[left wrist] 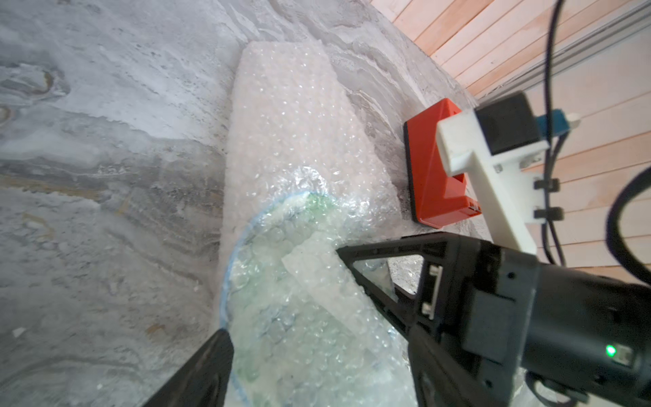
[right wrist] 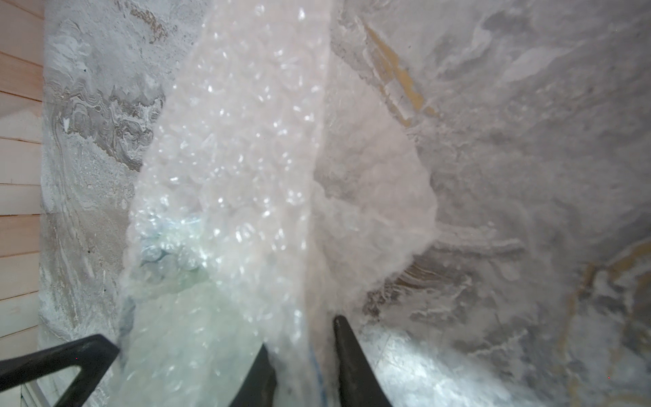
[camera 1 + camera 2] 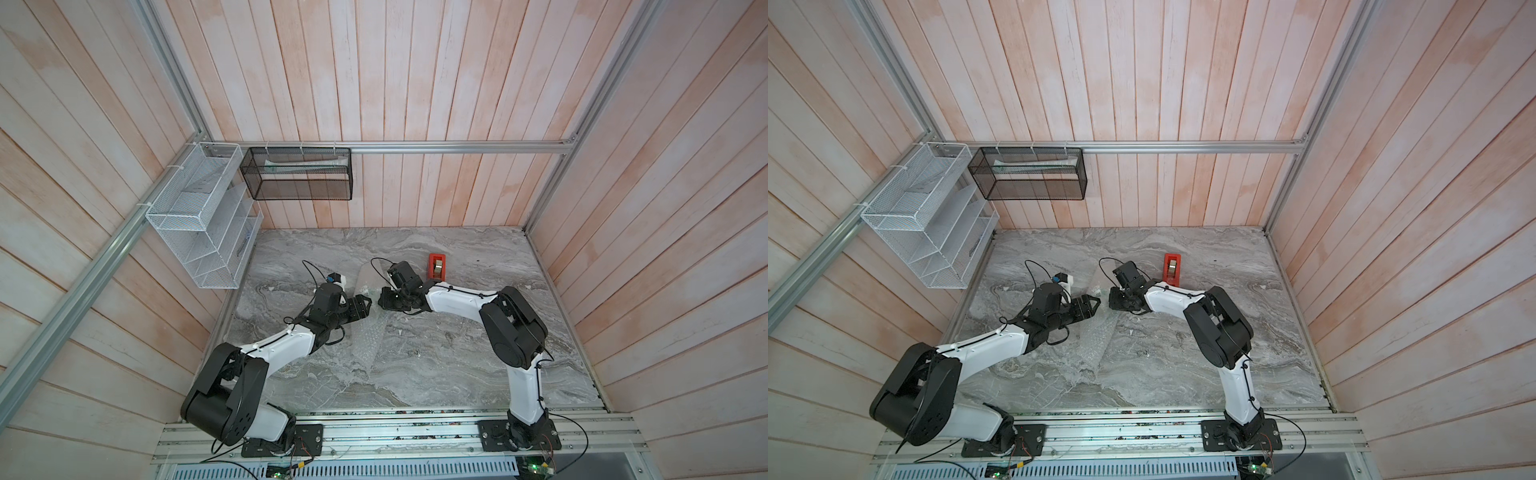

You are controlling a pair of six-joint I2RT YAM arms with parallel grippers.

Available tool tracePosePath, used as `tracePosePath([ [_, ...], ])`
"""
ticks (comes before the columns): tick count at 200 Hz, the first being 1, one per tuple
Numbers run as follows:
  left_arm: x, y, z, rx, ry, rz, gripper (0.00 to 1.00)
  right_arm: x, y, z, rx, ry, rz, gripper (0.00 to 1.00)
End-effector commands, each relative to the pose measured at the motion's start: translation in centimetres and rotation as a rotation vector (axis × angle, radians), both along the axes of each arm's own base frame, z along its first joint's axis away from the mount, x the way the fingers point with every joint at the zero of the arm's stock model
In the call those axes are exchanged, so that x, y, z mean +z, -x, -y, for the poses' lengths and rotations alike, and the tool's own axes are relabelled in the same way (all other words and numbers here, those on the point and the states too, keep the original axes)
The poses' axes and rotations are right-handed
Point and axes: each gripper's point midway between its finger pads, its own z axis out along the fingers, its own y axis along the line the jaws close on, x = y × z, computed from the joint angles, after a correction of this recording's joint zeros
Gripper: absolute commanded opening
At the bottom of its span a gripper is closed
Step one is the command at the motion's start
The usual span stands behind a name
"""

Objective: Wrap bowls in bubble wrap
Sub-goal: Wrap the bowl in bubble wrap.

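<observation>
Bowl (image 1: pixel 264 257) sits mid-bench (image 3: pixel 436 374), nearer the back edge than the front, already under a layer of wrap (image 1: pixel 289 123), blue rim and green print showing through. Looks about halfway: bowl covered, but long tails of wrap lie loose toward the back and front edges, and nothing is tucked under or taped as far as I can see. Right gripper (image 2: pixel 303 338) pinches a fold of wrap at the bowl, left gripper (image 3: pixel 365 306) is spread wide around the bundle holding nothing, and the dispenser (image 1: pixel 429 169) stands just beside the wrap toward the back edge
</observation>
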Motion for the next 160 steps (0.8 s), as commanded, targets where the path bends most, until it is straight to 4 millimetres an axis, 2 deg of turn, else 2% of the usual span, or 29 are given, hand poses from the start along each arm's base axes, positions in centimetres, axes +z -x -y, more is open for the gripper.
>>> tracePosePath([
  [1,-3.2,0.8,-1.5,0.028,-0.057,-0.091,0.82,-1.3,0.4,0.4,0.002,0.046,-0.023,0.25],
  [41,-4.5,0.6,0.3,-0.043,-0.004,-0.119,0.84,-1.4,0.4,0.5,-0.001,0.051,-0.022,0.25],
  [77,-3.1,0.5,1.8,-0.085,0.107,-0.073,0.84,-1.5,0.4,0.4,0.002,0.05,-0.024,0.25],
  [91,-3.2,0.7,2.0,-0.092,0.118,-0.077,0.84,-1.6,0.4,0.2,0.002,0.048,-0.024,0.24],
  [125,-4.6,0.7,2.3,-0.108,0.118,-0.103,0.82,-1.9,0.5,-0.4,0.016,0.041,-0.03,0.23],
  [160,-7.2,0.6,2.1,-0.092,0.082,-0.17,0.72,-1.6,0.6,-0.8,0.022,0.016,-0.028,0.23],
])
